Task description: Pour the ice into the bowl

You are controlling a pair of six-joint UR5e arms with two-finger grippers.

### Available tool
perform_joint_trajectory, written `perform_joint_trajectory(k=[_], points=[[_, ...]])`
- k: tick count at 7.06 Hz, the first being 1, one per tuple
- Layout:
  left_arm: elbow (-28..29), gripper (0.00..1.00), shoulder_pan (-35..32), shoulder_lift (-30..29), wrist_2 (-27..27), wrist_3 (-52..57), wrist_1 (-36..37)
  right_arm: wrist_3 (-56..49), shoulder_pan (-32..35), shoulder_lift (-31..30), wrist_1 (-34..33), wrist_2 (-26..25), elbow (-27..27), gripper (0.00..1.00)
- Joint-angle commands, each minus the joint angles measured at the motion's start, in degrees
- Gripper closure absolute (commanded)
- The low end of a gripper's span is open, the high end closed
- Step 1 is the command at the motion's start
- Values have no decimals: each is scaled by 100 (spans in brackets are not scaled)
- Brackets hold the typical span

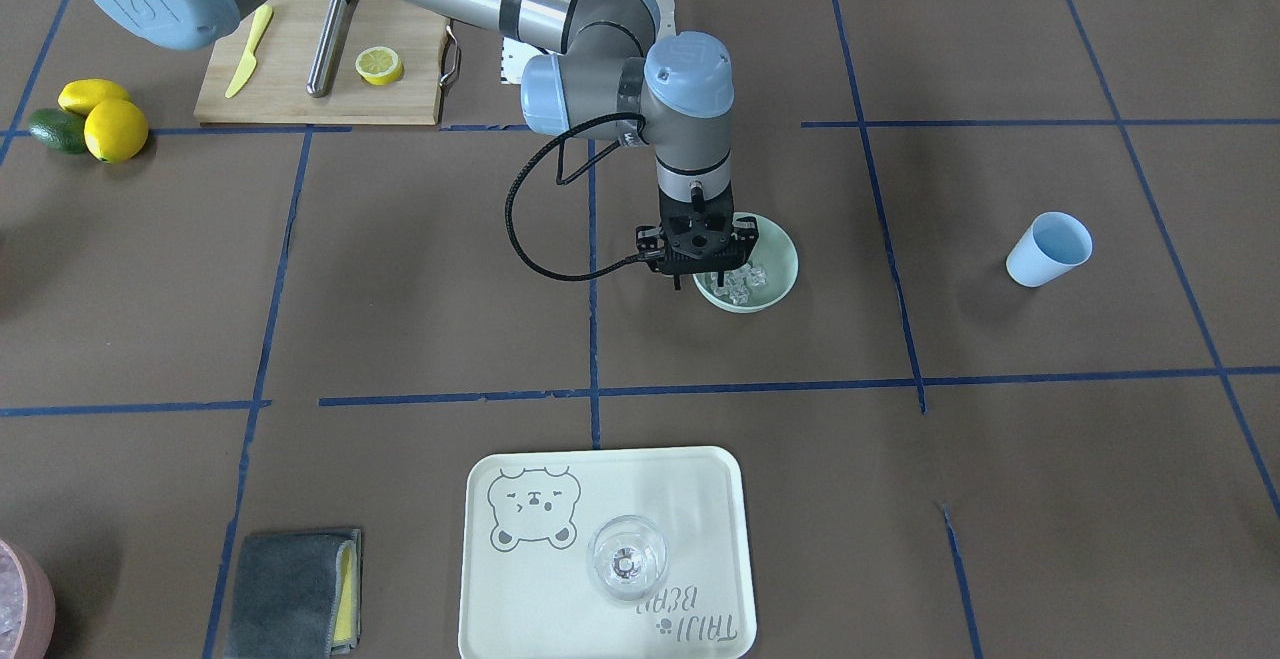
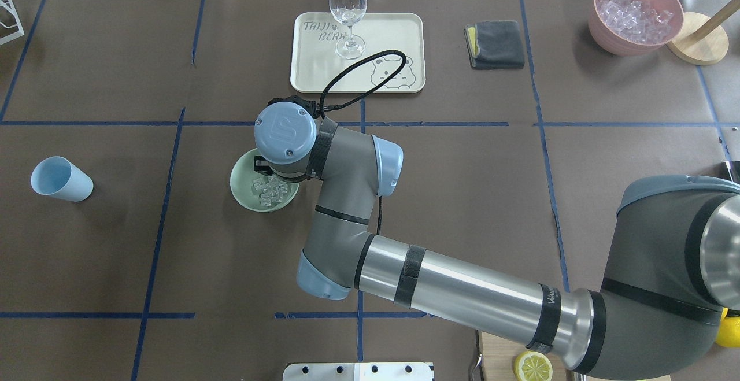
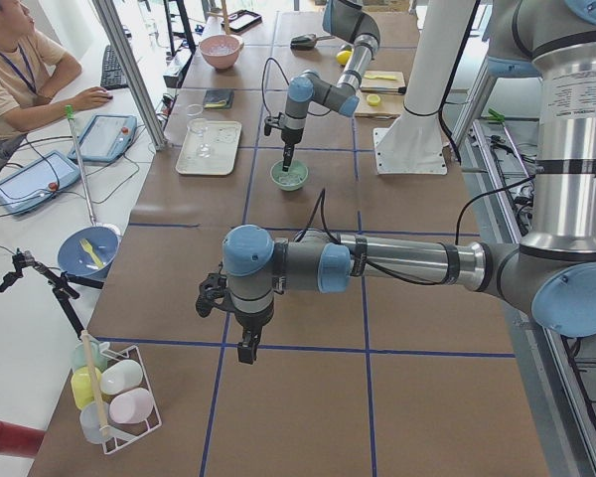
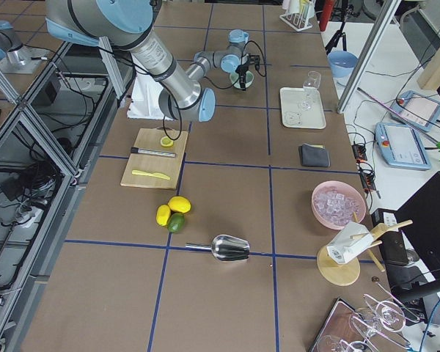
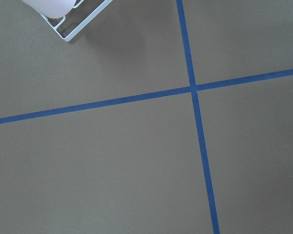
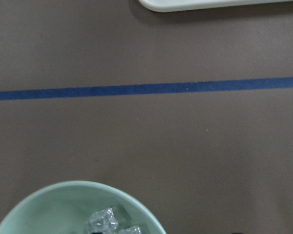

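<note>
Brown table (image 1: pixel 1000 539), blue tape grid (image 1: pixel 594 359), ice (image 1: pixel 745 284) in bowl (image 1: pixel 780 244), desk (image 3: pixel 30 238) beside

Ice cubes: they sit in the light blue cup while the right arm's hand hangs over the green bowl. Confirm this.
Not quite. The ice cubes lie in the green bowl, not in the light blue cup, which looks empty; the exterior front-facing view shows this. The right arm's hand does hang over the green bowl.

Ice (image 2: pixel 270 189) in bowl (image 2: pixel 240 187) (mint-green)
</note>
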Motion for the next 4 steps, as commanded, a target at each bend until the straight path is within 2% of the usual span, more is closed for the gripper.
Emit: perform_joint_trajectory(k=[1,2,4], points=[[3,0,-1,0,-1,-2,-38,1,14,-40,7,42,199,100],[21,0,-1,0,-1,-2,-82,27,84,-66,-54,69,453,100],[21,0,7,9,-1,7,-82,-8,478,-390,-54,454,927,100]])
